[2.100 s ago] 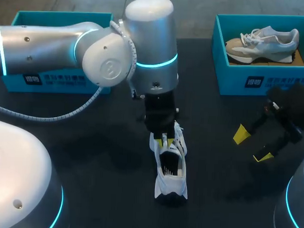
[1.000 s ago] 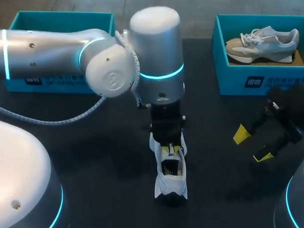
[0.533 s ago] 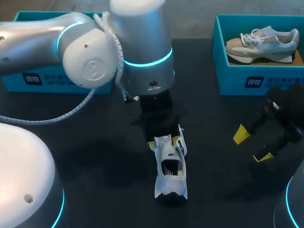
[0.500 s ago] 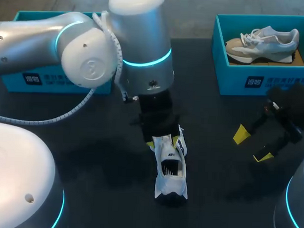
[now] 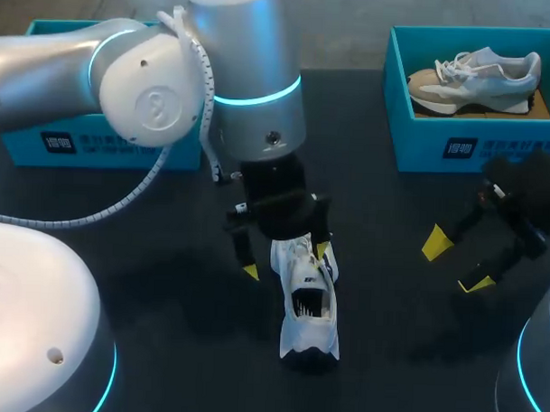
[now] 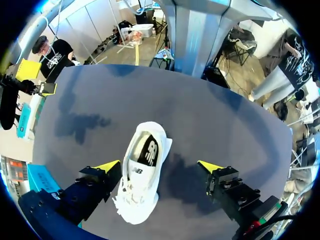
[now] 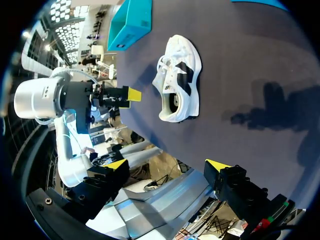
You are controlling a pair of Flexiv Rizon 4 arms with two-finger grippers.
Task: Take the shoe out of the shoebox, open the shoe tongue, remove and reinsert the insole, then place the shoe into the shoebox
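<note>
White shoe (image 5: 308, 298) stood mid-worktop, toward the front edge. Left jaws hung open astride its laced end, off-centre. Right jaws were open near the right edge. Centring on the tongue (image 5: 300, 268) before pinching would likely avoid snagging laces.

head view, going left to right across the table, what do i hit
left box → white shoe → right claw
</note>
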